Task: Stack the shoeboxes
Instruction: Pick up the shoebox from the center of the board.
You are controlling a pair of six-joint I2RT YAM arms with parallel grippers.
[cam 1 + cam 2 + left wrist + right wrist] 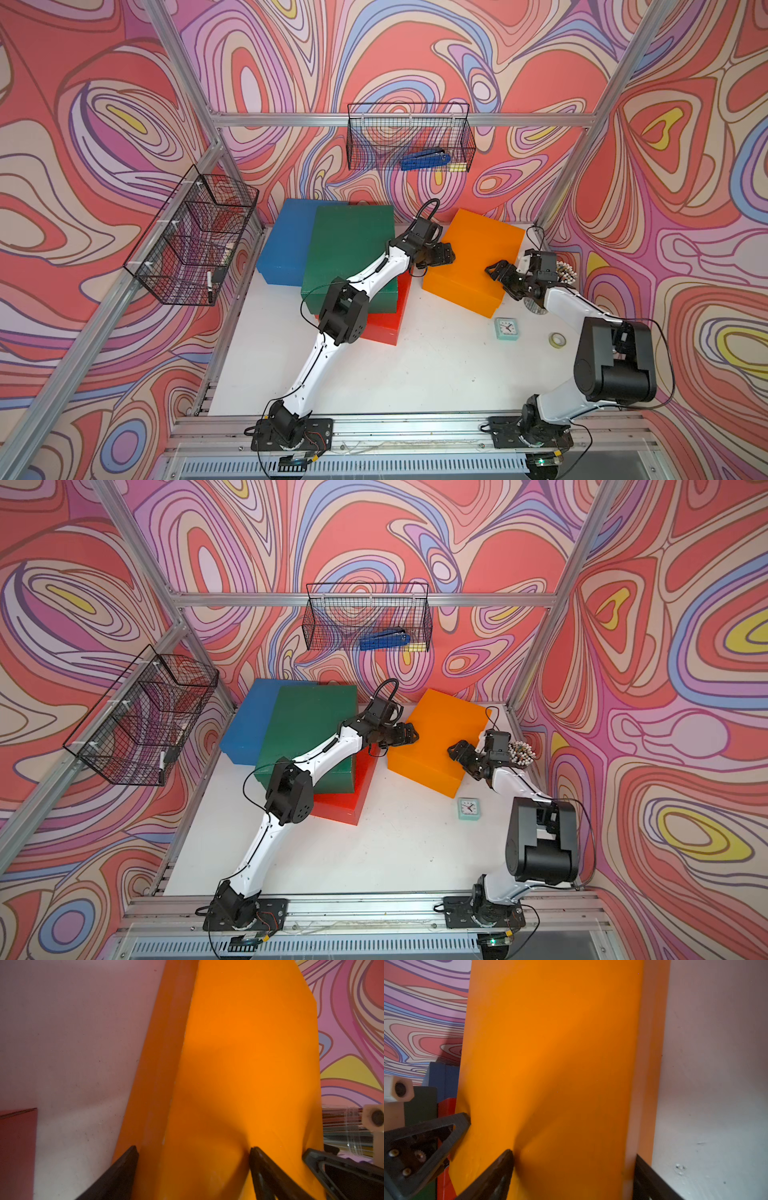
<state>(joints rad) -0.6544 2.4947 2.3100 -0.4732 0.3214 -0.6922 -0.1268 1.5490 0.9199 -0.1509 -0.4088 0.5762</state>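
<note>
Left claw [435,262] and right claw [500,277], jaws wide astride opposite ends of orange shoebox [473,249] on tabletop [415,374]; grip cannot be told.

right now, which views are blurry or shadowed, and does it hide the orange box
Both top views are evenly lit and fairly sharp, the orange box plain; the left wrist view is soft up close, with a dark shadow on the box by the left hand; the right wrist view likewise, the box's edge smeared near the right hand.
</note>
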